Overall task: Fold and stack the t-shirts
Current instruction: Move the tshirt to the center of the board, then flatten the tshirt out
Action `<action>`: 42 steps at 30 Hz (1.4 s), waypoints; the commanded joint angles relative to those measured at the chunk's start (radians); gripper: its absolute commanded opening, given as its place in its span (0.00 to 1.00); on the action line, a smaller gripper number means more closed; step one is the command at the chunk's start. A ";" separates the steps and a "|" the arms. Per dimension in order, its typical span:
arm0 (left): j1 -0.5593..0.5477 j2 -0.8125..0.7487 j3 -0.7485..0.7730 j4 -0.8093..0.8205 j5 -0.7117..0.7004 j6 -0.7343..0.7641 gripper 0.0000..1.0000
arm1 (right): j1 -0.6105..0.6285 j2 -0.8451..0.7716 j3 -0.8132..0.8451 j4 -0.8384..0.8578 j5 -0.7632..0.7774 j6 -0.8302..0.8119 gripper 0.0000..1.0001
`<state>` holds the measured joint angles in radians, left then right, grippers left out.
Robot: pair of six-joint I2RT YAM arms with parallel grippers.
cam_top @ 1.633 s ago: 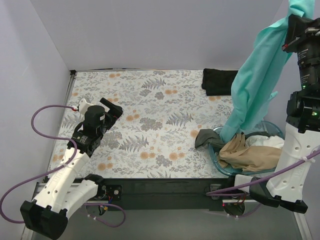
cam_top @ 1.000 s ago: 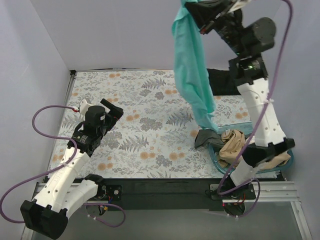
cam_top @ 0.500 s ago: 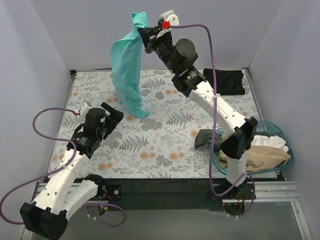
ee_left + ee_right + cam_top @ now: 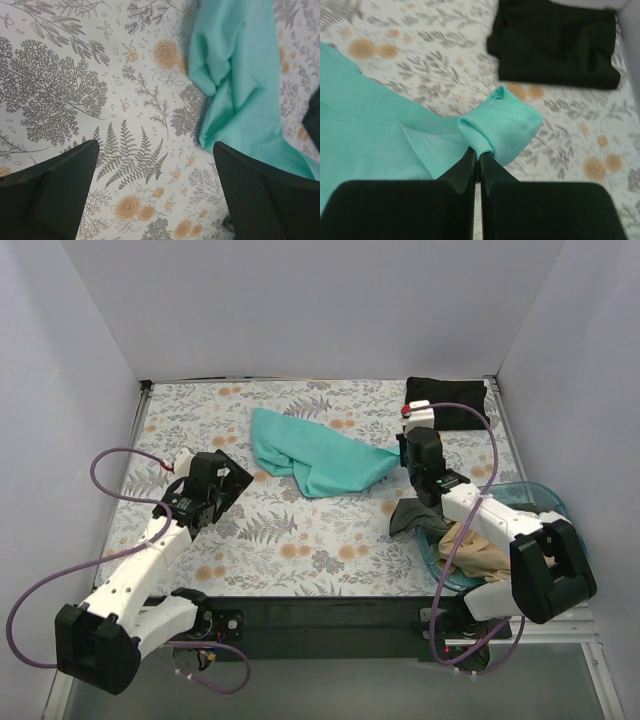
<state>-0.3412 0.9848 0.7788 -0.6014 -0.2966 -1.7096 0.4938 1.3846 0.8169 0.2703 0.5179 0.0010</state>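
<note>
My right end effector (image 4: 476, 155), still clenched on a hem, has swung the teal t-shirt (image 4: 315, 455) down from mid-air, so it now lies crumpled on the surface (image 4: 300, 530) left of the folded black t-shirt (image 4: 447, 403), within reach of my released left end effector (image 4: 235, 477) for spreading.

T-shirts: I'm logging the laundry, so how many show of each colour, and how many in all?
teal t-shirt: 1
black t-shirt: 1
dark grey t-shirt: 1
tan t-shirt: 1
Total: 4 in view. The right arm hides part of the basket, so more may lie there.
</note>
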 commanded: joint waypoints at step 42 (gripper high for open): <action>0.045 0.268 -0.042 0.201 0.255 0.130 0.98 | 0.161 0.622 0.582 -0.488 0.001 0.355 0.72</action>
<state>-0.3016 1.2659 0.7391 -0.3954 -0.0376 -1.5932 0.6563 2.0064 1.4094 -0.2008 0.4702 0.3191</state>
